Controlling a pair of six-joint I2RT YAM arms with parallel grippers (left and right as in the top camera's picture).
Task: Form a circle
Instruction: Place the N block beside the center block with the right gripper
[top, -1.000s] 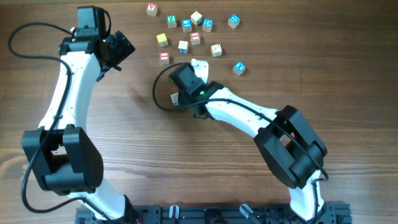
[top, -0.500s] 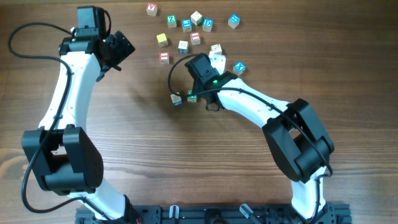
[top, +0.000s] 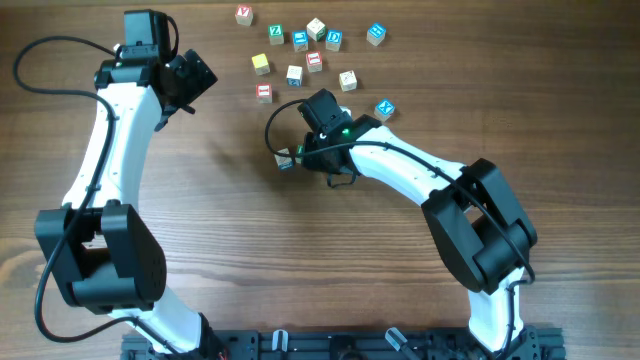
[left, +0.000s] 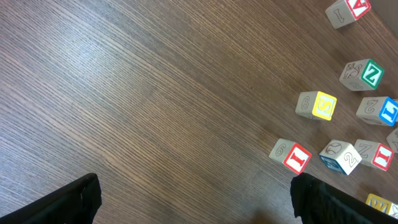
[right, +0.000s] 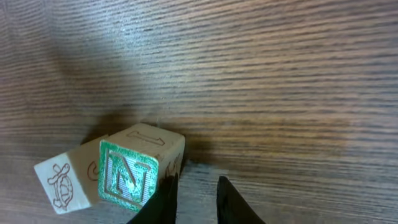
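Right pincer (right: 194, 186) hangs narrowly spread over the worktop (top: 250, 250), pinching nothing. At its 10 o'clock, just beside one finger, the green N cube (right: 127, 174) touches a pale cube (right: 65, 180); no more of the circle (top: 285, 158) shows. Left pincer (left: 196, 180) is spread wide. Loose cubes (top: 310, 55) lie scattered toward 3 o'clock.

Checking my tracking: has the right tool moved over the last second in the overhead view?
Yes. The right tool has shifted right, away from the red-lettered cube and nearer the blue X cube.
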